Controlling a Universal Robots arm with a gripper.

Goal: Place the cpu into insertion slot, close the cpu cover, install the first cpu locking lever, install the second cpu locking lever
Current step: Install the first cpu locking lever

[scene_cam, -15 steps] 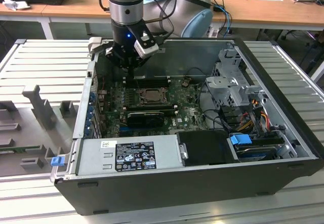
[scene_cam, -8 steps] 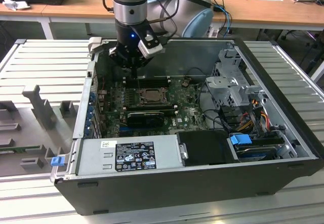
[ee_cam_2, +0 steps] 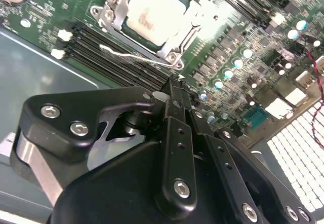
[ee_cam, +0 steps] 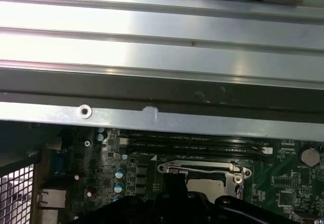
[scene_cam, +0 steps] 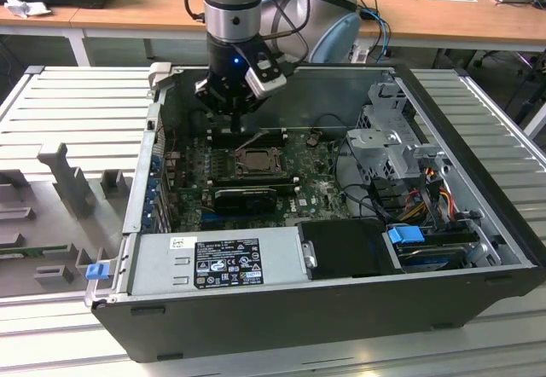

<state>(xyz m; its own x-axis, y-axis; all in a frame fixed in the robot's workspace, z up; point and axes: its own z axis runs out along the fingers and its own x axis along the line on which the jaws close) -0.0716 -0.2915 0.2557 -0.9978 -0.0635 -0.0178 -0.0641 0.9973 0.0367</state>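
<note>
In the exterior view the gripper (scene_cam: 235,124) hangs inside the open case (scene_cam: 341,300), just at 11 o'clock from the slot (scene_cam: 271,165) on the green board (scene_cam: 316,194). Its jaws are drawn together to a narrow tip, with nothing seen between them. The cpu (ee_cam_2: 154,19) lies in the slot with its pale metal top up, and the cover (ee_cam_2: 109,12) is folded down flat around it, framing the chip. In the second wrist view a thin wire lever (ee_cam_2: 134,57) runs along the socket edge nearest the gripper (ee_cam_2: 174,84). Its free end reaches out over the black memory slots (ee_cam_2: 101,44); whether it is hooked down I cannot tell. The fingertips sit just beside the lever's pivot end, and contact is not clear. In the exterior view the power supply (scene_cam: 222,262) lies at 6 o'clock from the slot and a drive cage (scene_cam: 388,142) at 3 o'clock.
</note>
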